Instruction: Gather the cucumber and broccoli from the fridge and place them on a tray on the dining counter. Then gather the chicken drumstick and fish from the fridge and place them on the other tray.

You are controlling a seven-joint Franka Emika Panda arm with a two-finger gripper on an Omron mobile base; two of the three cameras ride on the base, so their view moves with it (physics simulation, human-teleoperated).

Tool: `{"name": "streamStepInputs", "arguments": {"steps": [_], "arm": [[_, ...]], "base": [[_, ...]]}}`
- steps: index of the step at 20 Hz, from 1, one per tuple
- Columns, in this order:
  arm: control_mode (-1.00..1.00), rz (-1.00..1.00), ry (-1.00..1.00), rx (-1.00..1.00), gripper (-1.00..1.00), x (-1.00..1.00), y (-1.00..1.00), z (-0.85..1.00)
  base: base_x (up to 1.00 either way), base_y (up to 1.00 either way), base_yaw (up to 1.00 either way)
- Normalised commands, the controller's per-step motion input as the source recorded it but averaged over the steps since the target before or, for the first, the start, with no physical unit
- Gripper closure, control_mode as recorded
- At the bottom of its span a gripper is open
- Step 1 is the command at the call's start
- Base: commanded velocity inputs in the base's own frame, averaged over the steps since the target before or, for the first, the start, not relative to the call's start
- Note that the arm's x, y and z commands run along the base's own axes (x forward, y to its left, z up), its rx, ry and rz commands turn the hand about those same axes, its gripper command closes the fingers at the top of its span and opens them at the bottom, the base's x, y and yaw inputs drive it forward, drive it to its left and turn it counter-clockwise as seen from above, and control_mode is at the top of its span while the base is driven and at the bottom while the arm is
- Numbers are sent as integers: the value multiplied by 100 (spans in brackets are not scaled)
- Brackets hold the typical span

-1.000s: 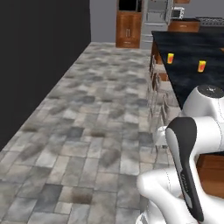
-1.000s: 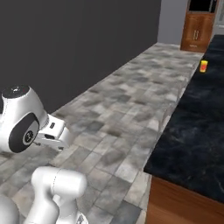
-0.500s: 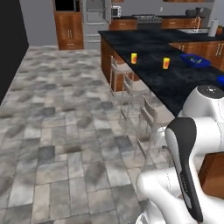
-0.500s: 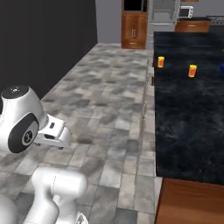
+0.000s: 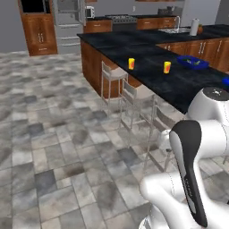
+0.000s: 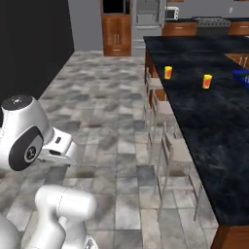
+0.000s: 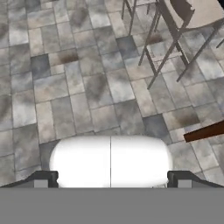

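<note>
My gripper [image 7: 111,180] points down at the stone-tile floor, its two dark fingertips [image 7: 42,179] wide apart with nothing between them: it is open. The dining counter [image 5: 154,71] [image 6: 214,116], a long black stone top, runs along the right. A blue tray [image 5: 192,61] [image 6: 241,77] sits on its far part with small greenish specks in it, too small to name. A second blue tray [image 5: 226,81] shows at the right edge. The grey steel fridge [image 5: 68,22] [image 6: 148,19] stands at the back of the room. Cucumber, broccoli, chicken drumstick and fish are out of view.
Two small orange-yellow cups [image 5: 131,63] [image 5: 167,67] stand on the counter. Several bar stools [image 5: 134,96] [image 6: 176,151] [image 7: 192,13] line its near side. Wooden cabinets [image 5: 41,31] flank the fridge. A dark wall [image 6: 29,53] lies to the left, with open tiled floor [image 5: 49,134] between.
The whole picture has swung: the base has turned, so the dark wall slid left and the counter, stools and fridge came into view. The gripper stays open.
</note>
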Motion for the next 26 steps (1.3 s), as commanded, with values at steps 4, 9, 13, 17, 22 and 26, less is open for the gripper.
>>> {"name": "streamStepInputs", "arguments": {"steps": [4, 9, 13, 17, 22, 26], "arm": [[100, 0, 0, 0, -100, 0, 0, 0], [100, 0, 0, 0, -100, 0, 0, 0], [100, 0, 0, 0, -100, 0, 0, 0], [100, 0, 0, 0, -100, 0, 0, 0], [100, 0, 0, 0, -100, 0, 0, 0], [100, 0, 0, 0, -100, 0, 0, 0]], "base": [[85, 93, 0], [100, 66, -5], [100, 58, -9], [100, 57, -14], [100, 58, -17], [100, 60, -19]]}}
